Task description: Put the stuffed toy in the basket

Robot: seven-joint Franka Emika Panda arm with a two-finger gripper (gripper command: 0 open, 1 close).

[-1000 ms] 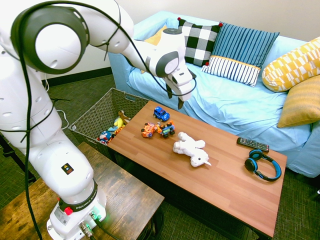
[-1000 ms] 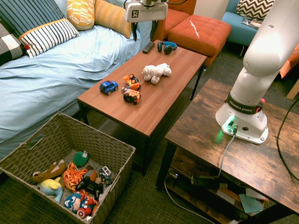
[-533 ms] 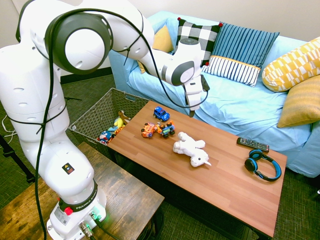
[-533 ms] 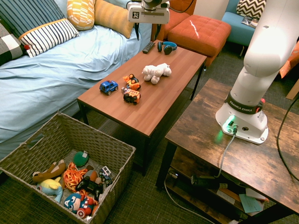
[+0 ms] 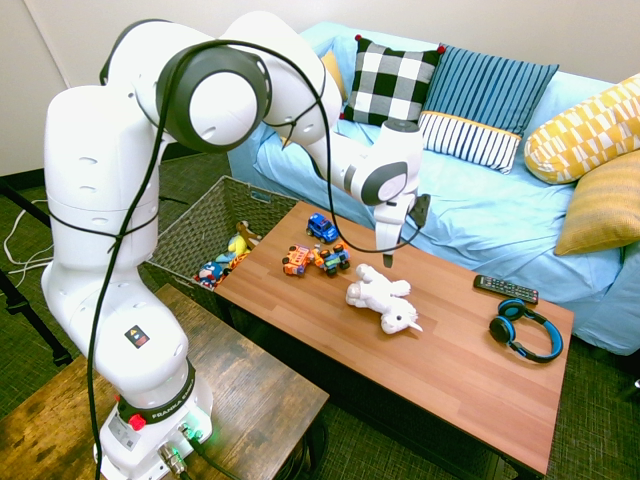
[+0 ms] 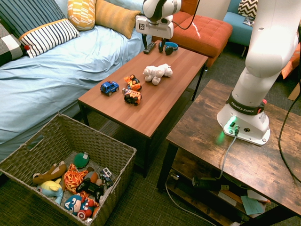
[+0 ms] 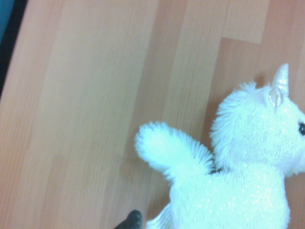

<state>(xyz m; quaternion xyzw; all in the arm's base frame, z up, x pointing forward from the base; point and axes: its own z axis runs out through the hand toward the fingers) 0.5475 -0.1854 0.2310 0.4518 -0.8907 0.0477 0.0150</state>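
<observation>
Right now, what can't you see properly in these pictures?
- Toy: the wrist view's edges cut off its body and legs.
- Basket: in the first exterior view the arm and table hide much of it.
- Remote: in the second exterior view it is small and the hand partly covers it.
- Hand's fingers: a dark sliver in the wrist view; open or shut shows only from outside.

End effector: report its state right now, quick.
End effector: open, holding nothing, above the table beside the stuffed toy.
</observation>
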